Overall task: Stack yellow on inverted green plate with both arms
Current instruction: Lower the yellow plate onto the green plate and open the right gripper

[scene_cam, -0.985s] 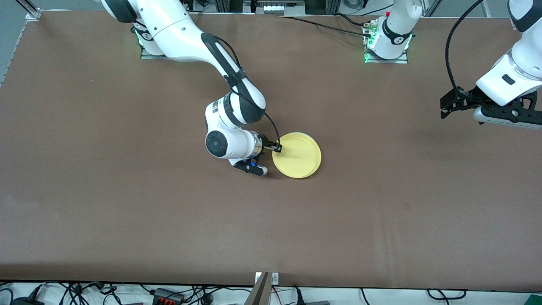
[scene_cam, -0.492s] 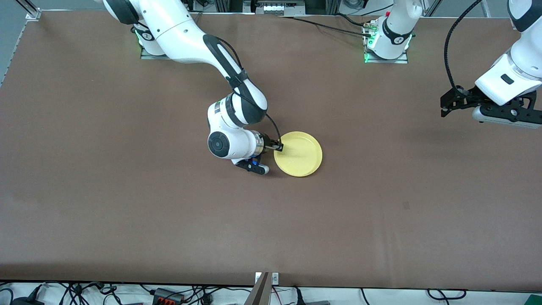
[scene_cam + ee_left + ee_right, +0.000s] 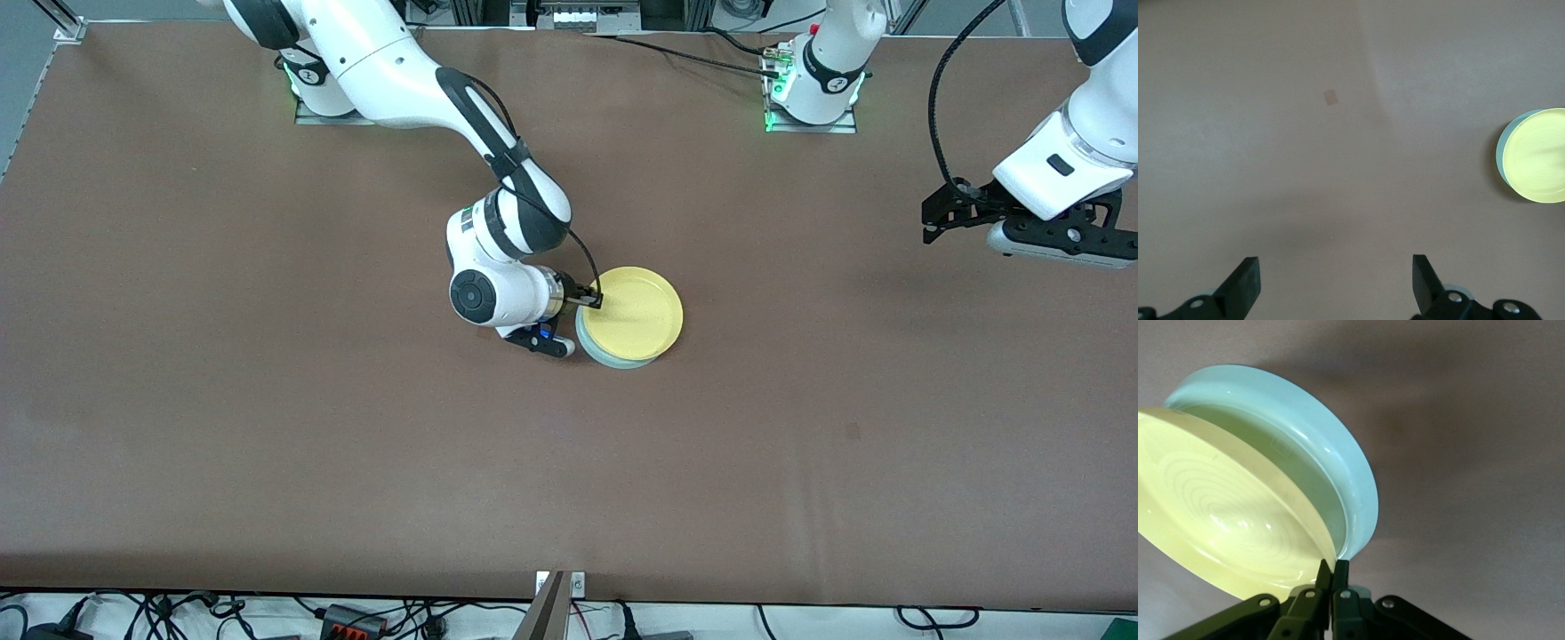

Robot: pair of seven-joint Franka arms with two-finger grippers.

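Step in hand, as judged: setting the yellow plate point(image 3: 633, 310) down on the green plate point(image 3: 613, 357), which rests on the brown surface point(image 3: 267, 400) near its middle. The right hand point(image 3: 590, 298) pinches the yellow plate's rim on the side toward the right arm's end, fingers pressed together on it. The yellow plate is tilted and sits slightly off-centre, so a crescent of green shows on the side nearer the front camera. In the right wrist view the yellow plate point(image 3: 1225, 520) lies against the green plate point(image 3: 1318, 447). Next move calls for levelling, centring, then release. The left hand point(image 3: 942, 218) waits, spread and empty, over the left arm's end, well apart from both plates.
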